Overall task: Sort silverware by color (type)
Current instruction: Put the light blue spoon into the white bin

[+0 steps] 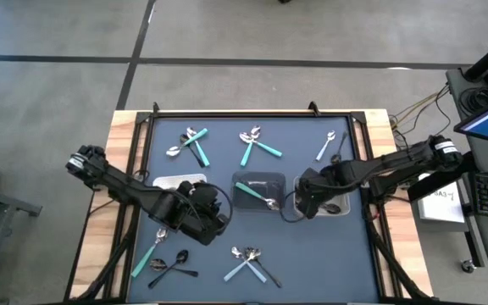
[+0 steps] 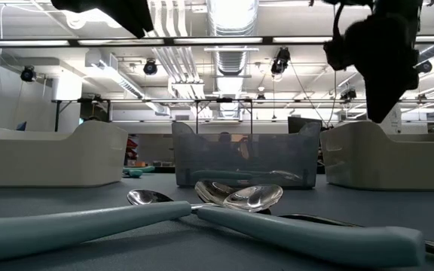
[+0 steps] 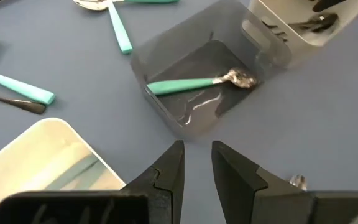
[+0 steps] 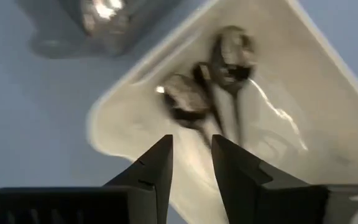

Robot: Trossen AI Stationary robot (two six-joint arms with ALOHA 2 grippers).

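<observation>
Three trays stand in a row mid-table: a white one (image 1: 169, 181), a clear one (image 1: 258, 191) holding a teal-handled spoon (image 3: 194, 83), and a white one (image 4: 272, 124) holding dark silverware (image 4: 210, 93). Loose silverware lies on the blue mat in groups: teal and silver pieces at the far side (image 1: 191, 144) (image 1: 257, 144) (image 1: 327, 146), teal, dark and silver pieces at the near side (image 1: 163, 258) (image 1: 248, 263). My left gripper (image 3: 197, 158) hovers slightly open and empty by the clear tray's near left corner. My right gripper (image 4: 191, 152) hovers slightly open and empty over the right white tray's left end.
The mat (image 1: 295, 254) is bordered by a raised dark frame (image 1: 252, 112). The two arms reach in from the left (image 1: 117, 178) and right (image 1: 388, 165) edges and close in on the tray row. In the low view, two teal-handled spoons (image 2: 202, 218) lie nearest the front edge.
</observation>
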